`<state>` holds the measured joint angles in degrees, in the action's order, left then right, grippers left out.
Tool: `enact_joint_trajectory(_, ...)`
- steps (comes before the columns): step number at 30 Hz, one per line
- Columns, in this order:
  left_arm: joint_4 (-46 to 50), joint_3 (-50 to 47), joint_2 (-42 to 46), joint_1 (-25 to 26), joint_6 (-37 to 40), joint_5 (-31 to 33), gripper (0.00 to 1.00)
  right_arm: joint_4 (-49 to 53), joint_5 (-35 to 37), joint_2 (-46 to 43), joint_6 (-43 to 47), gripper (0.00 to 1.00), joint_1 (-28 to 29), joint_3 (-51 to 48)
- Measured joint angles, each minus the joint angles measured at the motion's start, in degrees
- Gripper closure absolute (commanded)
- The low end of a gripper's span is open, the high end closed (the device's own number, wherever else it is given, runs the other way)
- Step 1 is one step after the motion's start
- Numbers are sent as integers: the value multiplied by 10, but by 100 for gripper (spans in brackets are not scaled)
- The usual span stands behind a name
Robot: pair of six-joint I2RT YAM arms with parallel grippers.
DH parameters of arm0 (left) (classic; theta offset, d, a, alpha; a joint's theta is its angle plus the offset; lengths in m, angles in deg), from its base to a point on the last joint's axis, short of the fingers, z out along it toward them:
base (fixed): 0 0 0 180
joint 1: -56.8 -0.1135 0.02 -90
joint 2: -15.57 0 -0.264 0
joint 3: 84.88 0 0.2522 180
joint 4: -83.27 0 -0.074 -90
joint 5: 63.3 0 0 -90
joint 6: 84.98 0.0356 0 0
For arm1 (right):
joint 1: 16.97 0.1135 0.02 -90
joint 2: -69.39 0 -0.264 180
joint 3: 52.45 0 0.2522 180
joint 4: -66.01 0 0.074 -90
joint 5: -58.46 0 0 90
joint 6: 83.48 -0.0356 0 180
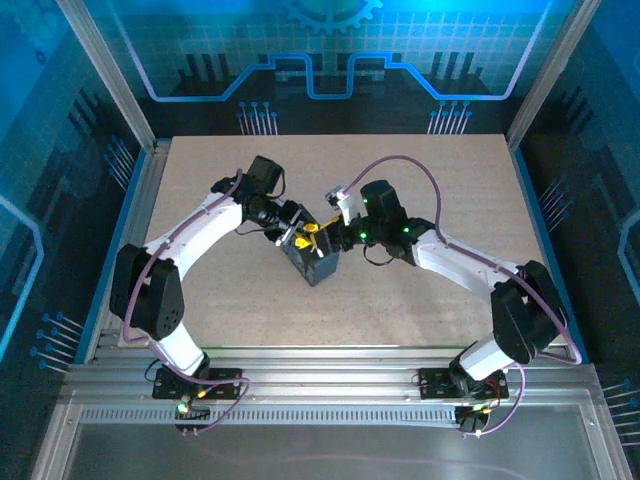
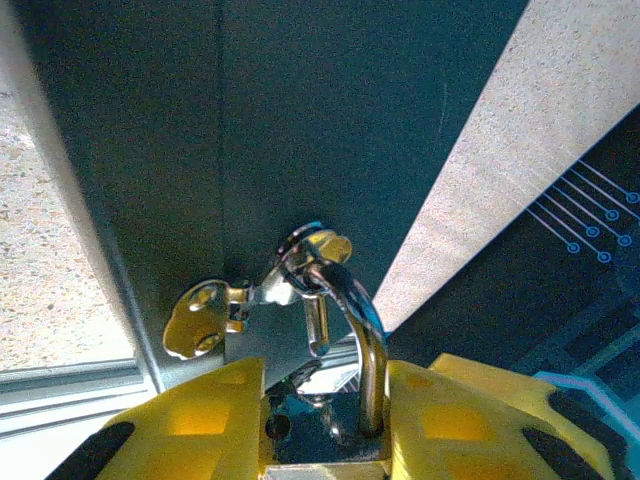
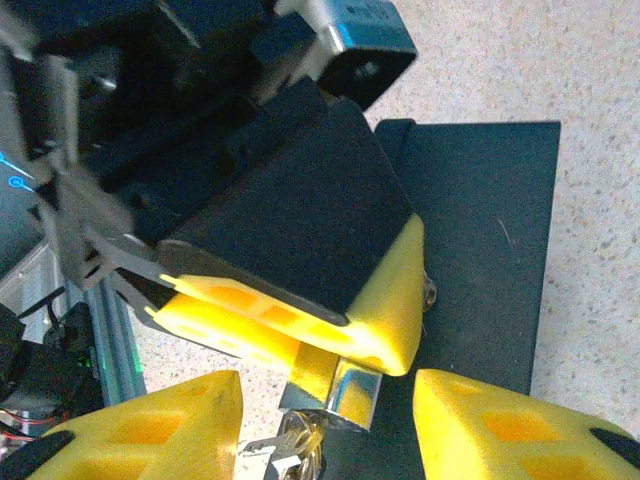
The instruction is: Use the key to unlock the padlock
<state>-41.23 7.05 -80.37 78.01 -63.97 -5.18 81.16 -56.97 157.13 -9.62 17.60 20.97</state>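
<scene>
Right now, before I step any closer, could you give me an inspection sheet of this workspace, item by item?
Surface: beige speckled table, no marks seen.
Job's things: padlock held over the box; its shackle hooks through the metal hasp on the box; locked or not, cannot tell.
Clutter: one dark box under both tools.
Grippers: left tool shut on the padlock; right tool open, a finger on either side of the padlock, gaps on both sides.
Cables: a purple cable runs along each arm, no snag seen.
Surroundings: blue lit panels behind; metal rails at the near edge.
</scene>
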Motion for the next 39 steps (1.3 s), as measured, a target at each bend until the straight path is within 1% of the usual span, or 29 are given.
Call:
enact_joint_trajectory(2,0,0,0,-1,0,1,100,-2,-4,6,-19,56,-1,0)
enact_joint_trajectory(6,0,0,0,-2,0,2,100,-25,-17,23,-57,65,-2,-1)
enact_joint_trajectory(10,0,0,0,-5,0,12,100,-54,-31,45,-100,70,-5,-2)
enact_joint_trajectory(11,1,0,0,-6,0,15,100,-59,-34,48,-107,72,-5,-2)
enact_joint_trajectory(16,1,-4,0,-9,0,25,100,-68,-45,58,-144,90,-5,-1)
enact_joint_trajectory(17,2,-4,0,-9,1,27,100,-69,-47,59,-152,92,-6,0)
enact_joint_trajectory(18,3,-5,0,-9,2,28,94,-70,-50,61,-158,93,-7,0)
enact_joint_trajectory(19,5,-5,0,-9,2,29,84,-71,-53,61,-164,94,-8,0)
enact_joint_trajectory(21,7,-6,0,-10,5,31,70,-70,-55,63,-174,95,-8,0)
enact_joint_trajectory(22,9,-7,0,-12,7,31,64,-70,-55,64,-176,96,-8,0)
enact_joint_trajectory(23,10,-8,0,-12,11,31,62,-71,-56,64,-177,96,-8,0)
enact_joint_trajectory(27,6,-20,10,-24,21,25,53,-68,-61,73,-178,97,-9,0)
enact_joint_trajectory(30,12,-28,31,-46,32,26,49,-66,-65,78,-180,98,-10,0)
enact_joint_trajectory(34,18,-30,55,-75,48,32,46,-66,-70,79,-189,99,-16,0)
enact_joint_trajectory(39,32,-30,63,-91,71,48,46,-97,-89,88,-224,100,-23,0)
